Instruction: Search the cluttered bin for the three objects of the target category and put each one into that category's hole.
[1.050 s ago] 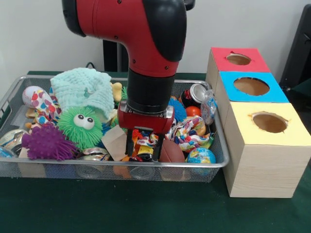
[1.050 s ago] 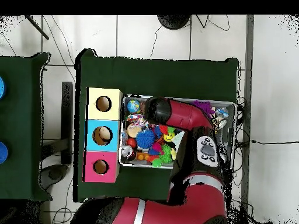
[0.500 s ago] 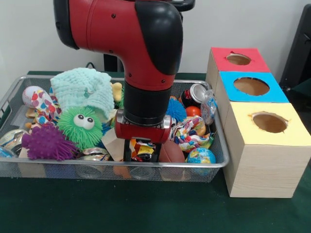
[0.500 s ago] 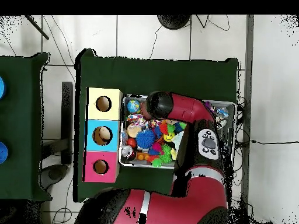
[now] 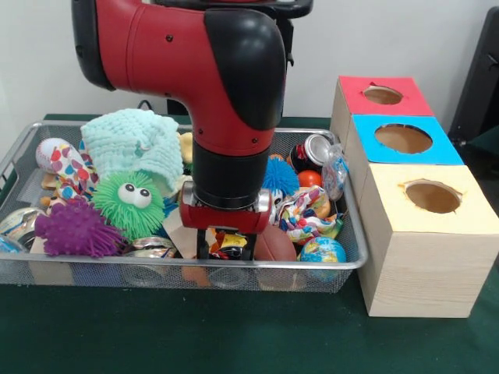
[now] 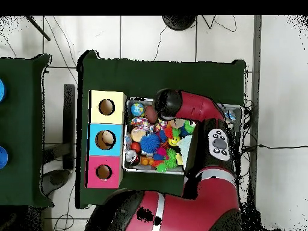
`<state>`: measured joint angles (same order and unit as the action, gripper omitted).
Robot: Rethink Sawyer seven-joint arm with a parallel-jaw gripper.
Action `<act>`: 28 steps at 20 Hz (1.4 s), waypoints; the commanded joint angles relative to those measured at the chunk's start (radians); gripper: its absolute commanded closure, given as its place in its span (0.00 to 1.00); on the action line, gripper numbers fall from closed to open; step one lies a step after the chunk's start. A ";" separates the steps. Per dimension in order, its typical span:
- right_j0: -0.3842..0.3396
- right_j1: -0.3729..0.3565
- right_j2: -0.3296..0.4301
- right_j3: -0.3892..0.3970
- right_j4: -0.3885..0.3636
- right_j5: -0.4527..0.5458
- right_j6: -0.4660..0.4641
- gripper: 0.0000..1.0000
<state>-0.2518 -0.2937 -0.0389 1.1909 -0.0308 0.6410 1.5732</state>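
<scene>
My gripper (image 5: 226,248) reaches down into the front middle of the wire bin (image 5: 312,267). Its fingers stand apart, low in the clutter, with a small orange and yellow toy (image 5: 224,240) between them. A brown ball (image 5: 274,243) lies just right of it and a tan card (image 5: 181,227) just left. To the right stand the red box (image 5: 382,109), blue box (image 5: 366,149) and yellow box (image 5: 429,234), each with a round hole on top. In the overhead view the arm (image 6: 186,108) hides the gripper.
The bin also holds a green fuzzy ball with eyes (image 5: 129,204), a purple spiky ball (image 5: 74,230), a mint cloth (image 5: 132,144), a blue spiky ball (image 5: 279,175), a drink can (image 5: 312,149) and a globe ball (image 5: 322,250). Green cloth covers the table.
The arm has shifted slightly left and lowered, sinking the gripper deeper into the clutter at the bin's front. Its fingers stay apart.
</scene>
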 commanded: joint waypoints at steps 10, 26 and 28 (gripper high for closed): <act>-0.079 0.078 0.168 -0.115 -0.095 0.044 -0.122 0.00; -0.120 0.141 0.217 -0.225 -0.122 0.170 -0.121 0.00; -0.123 0.158 0.218 -0.253 -0.125 0.183 -0.121 0.00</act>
<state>-0.3345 -0.2377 0.0816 1.0527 -0.1004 0.8733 1.5732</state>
